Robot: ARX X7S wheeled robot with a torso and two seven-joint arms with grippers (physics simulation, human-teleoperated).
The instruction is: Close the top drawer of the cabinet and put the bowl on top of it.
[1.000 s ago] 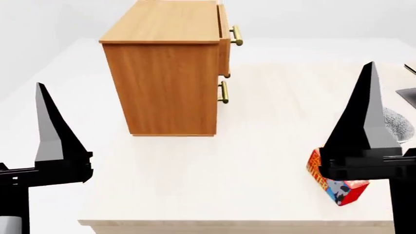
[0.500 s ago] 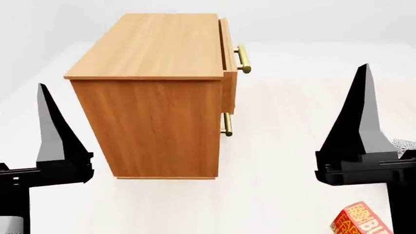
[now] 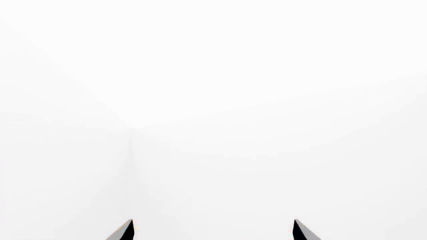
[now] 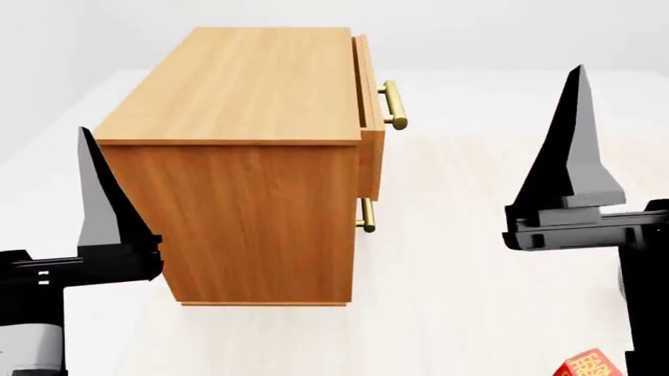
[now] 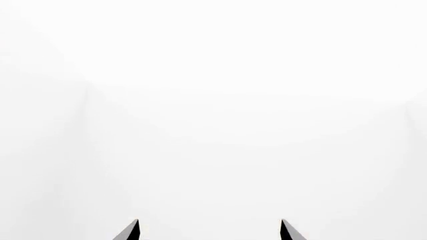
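At the near edge of the head view, a corner of a red printed box [image 4: 593, 365] shows on the pale tabletop [image 4: 471, 305]. The left claw [image 3: 212, 231] and right claw [image 5: 209, 231] stand raised on either side, each with its two black tips spread apart and nothing between them, facing blank white. Beyond them stands the cabinet [image 4: 240, 157], its top drawer [image 4: 368, 117] pulled slightly out, brass handle [image 4: 393, 105] facing right. The bowl is out of view.
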